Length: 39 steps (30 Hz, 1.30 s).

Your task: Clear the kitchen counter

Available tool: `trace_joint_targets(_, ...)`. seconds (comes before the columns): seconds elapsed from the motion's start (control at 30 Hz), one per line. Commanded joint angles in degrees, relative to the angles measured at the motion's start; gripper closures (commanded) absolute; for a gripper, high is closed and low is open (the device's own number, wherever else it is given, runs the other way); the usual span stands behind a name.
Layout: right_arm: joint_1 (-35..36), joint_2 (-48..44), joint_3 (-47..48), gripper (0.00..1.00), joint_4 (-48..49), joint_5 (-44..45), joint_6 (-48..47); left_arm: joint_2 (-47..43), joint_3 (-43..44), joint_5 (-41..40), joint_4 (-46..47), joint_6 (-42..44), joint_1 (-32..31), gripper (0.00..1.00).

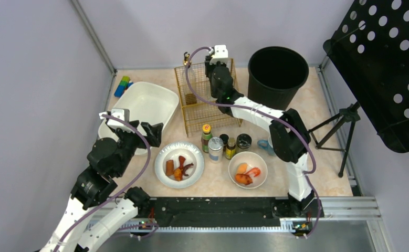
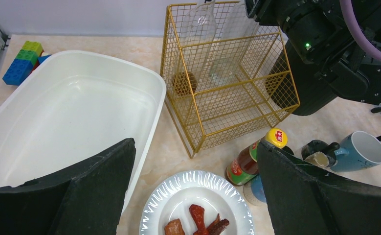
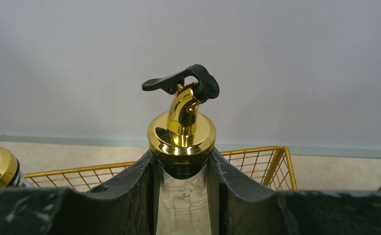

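Gripping one of two glass bottles [image 2: 198,27], right pincer [image 3: 183,188] overhangs one basket [image 1: 199,113].

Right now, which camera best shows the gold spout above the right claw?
Right wrist view: the gold spout stands centred and sharp above the right claw. The top external view has the arm covering it; the left wrist view shows only glass bottle bodies in the wire basket.

On the kitchen counter [image 1: 218,185] I've got the tub [image 1: 147,102] left of the wire basket [image 1: 202,113], bucket [image 1: 275,97] right, plate [image 1: 191,152] and bowl [image 1: 258,160] up front.
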Motion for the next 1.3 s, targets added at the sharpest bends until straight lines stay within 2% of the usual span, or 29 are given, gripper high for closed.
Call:
trace_joint_targets(0.0, 0.01, 0.20, 1.46, 1.00, 4.84, -0.98, 1.55, 0.30, -0.30, 0.23, 1.51, 0.46, 0.22, 0.02)
trace_joint_targets(0.43, 0.06, 0.67, -0.89, 1.00, 3.21, -2.82, 2.59, 0.12, -0.30, 0.12, 1.49, 0.46, 0.25, 0.02)
trace_joint_targets(0.5, 0.10, 0.45, -1.28, 0.90, 3.21, -3.62, 2.58, 0.13, -0.28, 0.08, 1.52, 0.46, 0.24, 0.02)
trace_joint_targets(0.6, 0.30, -0.51, -2.13, 0.65, 3.99, -4.17, 2.01, 0.06, -0.30, 0.08, 1.52, 0.46, 0.20, 0.02)
trace_joint_targets(0.7, 0.73, -1.50, -2.41, 0.51, 4.30, -4.15, 1.10, 0.11, -0.30, 0.15, 1.45, 0.46, 0.25, 0.02)
trace_joint_targets(0.8, 1.33, -2.75, -2.29, 0.42, 4.56, -3.61, -0.36, 0.13, -0.35, 0.19, 1.49, 0.47, 0.24, 0.02)
trace_joint_targets(0.97, 3.19, -6.20, -2.46, 0.33, 4.30, -3.03, -3.11, 0.37, -0.31, 0.16, 1.42, 0.55, 0.25, 0.02)
trace_joint_targets(1.03, 4.03, -7.82, -2.91, 0.21, 4.29, -2.72, -4.26, 0.42, -0.30, 0.21, 1.43, 0.55, 0.24, 0.02)
trace_joint_targets(1.07, 4.49, -8.62, -2.87, 0.18, 3.69, -2.36, -4.65, 0.38, -0.30, 0.17, 1.43, 0.55, 0.25, 0.02)
trace_joint_targets(1.17, 5.92, -11.58, -4.09, 0.17, 3.01, 0.02, -6.12, 0.34, -0.34, 0.16, 1.43, 0.55, 0.23, 0.02)
trace_joint_targets(1.27, 7.73, -16.08, -8.45, 0.16, 6.71, 2.19, -9.49, 0.39, -0.39, 0.04, 1.54, 0.51, 0.25, 0.02)
